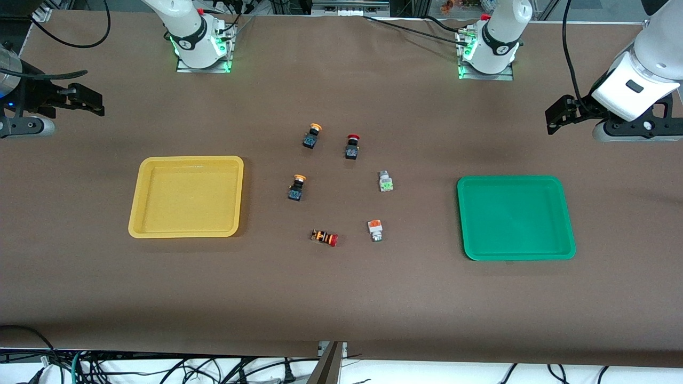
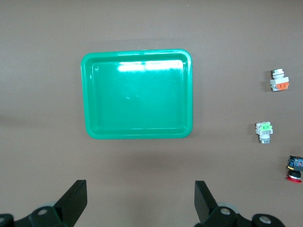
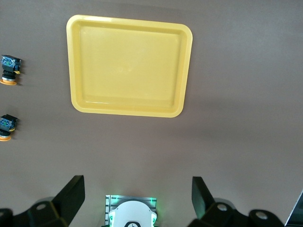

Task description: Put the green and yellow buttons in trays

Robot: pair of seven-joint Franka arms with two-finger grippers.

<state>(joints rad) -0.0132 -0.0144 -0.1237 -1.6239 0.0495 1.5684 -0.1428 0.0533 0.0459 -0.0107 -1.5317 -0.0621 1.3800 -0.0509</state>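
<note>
The yellow tray (image 1: 187,196) lies toward the right arm's end of the table, the green tray (image 1: 515,217) toward the left arm's end; both are empty. Between them lie two yellow-capped buttons (image 1: 312,135) (image 1: 296,187), a white button with a green block (image 1: 386,182) and a white button with an orange block (image 1: 375,229). My left gripper (image 1: 557,114) is open and empty, up in the air near the green tray (image 2: 137,94). My right gripper (image 1: 85,98) is open and empty, up near the yellow tray (image 3: 128,66). The yellow-capped buttons also show in the right wrist view (image 3: 9,68) (image 3: 6,126).
A red-capped black switch (image 1: 351,146) stands beside the farther yellow-capped button. A red-capped switch with an orange-striped body (image 1: 324,237) lies on its side beside the orange-block button. The arm bases (image 1: 200,42) (image 1: 488,50) stand along the table's back edge.
</note>
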